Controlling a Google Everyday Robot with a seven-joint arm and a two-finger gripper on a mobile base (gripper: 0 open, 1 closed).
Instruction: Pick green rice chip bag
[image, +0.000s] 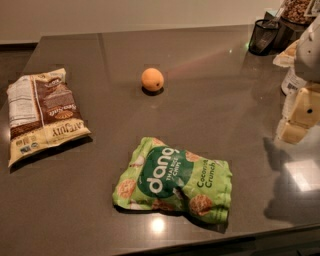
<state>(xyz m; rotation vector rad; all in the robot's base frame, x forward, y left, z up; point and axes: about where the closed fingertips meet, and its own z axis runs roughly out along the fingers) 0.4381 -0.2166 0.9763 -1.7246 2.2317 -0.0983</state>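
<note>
The green rice chip bag lies flat on the dark grey countertop near its front edge. It is bright green and crinkly, with white "dang" on a dark green oval and round tan chip pictures. My gripper is at the right edge of the view, cream-coloured, hanging from the white arm. It hovers above the counter, well to the right of the bag and a little behind it, holding nothing.
A cream-and-brown snack bag lies at the left. An orange sits behind the green bag, mid-counter. A black mesh cup and a jar of nuts stand at the back right. The counter's front edge runs just below the green bag.
</note>
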